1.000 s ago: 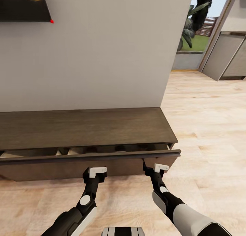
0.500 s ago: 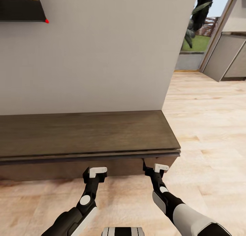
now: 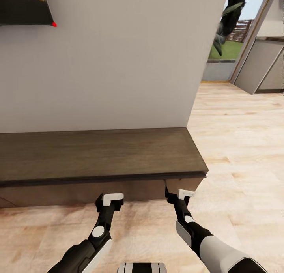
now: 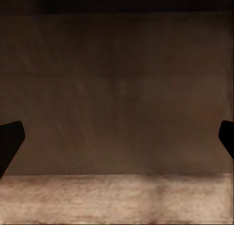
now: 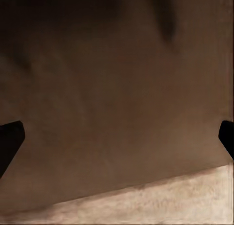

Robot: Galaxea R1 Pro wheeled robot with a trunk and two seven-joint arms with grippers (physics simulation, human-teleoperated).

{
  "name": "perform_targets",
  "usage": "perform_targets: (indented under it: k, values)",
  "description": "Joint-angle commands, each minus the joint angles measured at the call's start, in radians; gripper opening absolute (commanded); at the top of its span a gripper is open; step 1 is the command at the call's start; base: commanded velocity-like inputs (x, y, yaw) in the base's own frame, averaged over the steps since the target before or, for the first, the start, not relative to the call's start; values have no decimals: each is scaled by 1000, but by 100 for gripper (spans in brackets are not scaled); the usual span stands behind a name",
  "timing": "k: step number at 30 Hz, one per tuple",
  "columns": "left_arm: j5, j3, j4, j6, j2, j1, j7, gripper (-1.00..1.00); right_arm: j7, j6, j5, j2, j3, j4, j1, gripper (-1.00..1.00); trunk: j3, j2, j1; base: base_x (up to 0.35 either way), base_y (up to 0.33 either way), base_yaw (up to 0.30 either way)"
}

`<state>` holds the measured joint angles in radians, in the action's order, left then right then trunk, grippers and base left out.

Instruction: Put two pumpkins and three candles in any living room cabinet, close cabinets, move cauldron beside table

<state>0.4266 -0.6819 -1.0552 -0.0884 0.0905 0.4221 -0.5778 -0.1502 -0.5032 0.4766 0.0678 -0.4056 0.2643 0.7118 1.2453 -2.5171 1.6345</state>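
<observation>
Closest to the camera, both forearms reach forward and down from 6 o'clock, each wrist turned so its pincer faces the front of the cabinet (image 3: 98,156). The left pincer (image 3: 111,199) sits at about 6 o'clock in the head view, and the right pincer (image 3: 179,197) at about 5 o'clock, near the unit's right end. In both wrist views the two dark fingertips sit far out at opposite edges, so each pincer stands apart and holds nothing; the left fingertips (image 4: 10,139) and right fingertips (image 5: 9,137) frame plain brown wood. Whether the tips touch the panel I cannot tell, though they are very near it.

That posture reads as a push stance: spread fingers set flat against a handleless drawer front (image 3: 83,191) give a broad contact, and two arms spaced along the long panel would drive it in squarely rather than skewing it. The front sits flush under the overhanging top with no gap or pale interior visible, so I judge the drawer closed. Any pumpkins or candles would be hidden inside; none can be confirmed.

Past the cabinet's top rises a plain pale wall (image 3: 118,60), with the corner of a dark screen (image 3: 23,6) at 11 o'clock. The wooden floor (image 3: 236,119) runs off toward 2 o'clock, where a doorway shows greenery.
</observation>
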Motion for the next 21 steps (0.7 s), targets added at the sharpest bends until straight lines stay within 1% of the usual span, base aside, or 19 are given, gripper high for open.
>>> perform_targets:
  k: [1, 8, 11, 13, 16, 17, 19, 21]
  values:
    - [11, -5, 0, -8, 1, 1, -7, 100, -8, -3, 4, 0, -9, 0, 0, 100, 1, 0, -1, -310, 0, 0]
    - [11, -5, 0, -8, 1, 1, -8, 100, -8, 0, 4, 0, -9, 0, 1, 100, 1, 0, -1, -333, 0, 0]
    - [12, -5, 0, -8, 1, 1, -5, 100, -8, 13, 6, -1, -9, 0, 1, 100, 1, 0, -1, -338, 0, 0]
    - [13, -5, -6, -7, 1, 1, -2, 100, -9, 51, 8, -2, -8, 0, 0, 100, 1, 0, -1, -337, 0, 0]
    - [13, -4, -19, 1, 2, 2, -1, 100, -10, 151, 15, -2, -6, 8, 0, 100, 1, 0, -1, -337, 0, 0]
    - [17, -3, -35, 6, 3, 1, -3, 100, -11, 199, 16, -3, -4, 12, 0, 100, 1, 0, -1, -337, 0, 0]
    - [23, -2, -71, 23, 7, 1, -5, 100, -11, 256, 18, -3, -3, 14, 0, 100, 1, 0, -1, -305, 0, 0]
    - [28, 5, -142, 111, 19, -6, -8, 100, -11, 326, 18, -2, -1, 20, 0, 100, 1, 0, -1, -133, 0, 0]
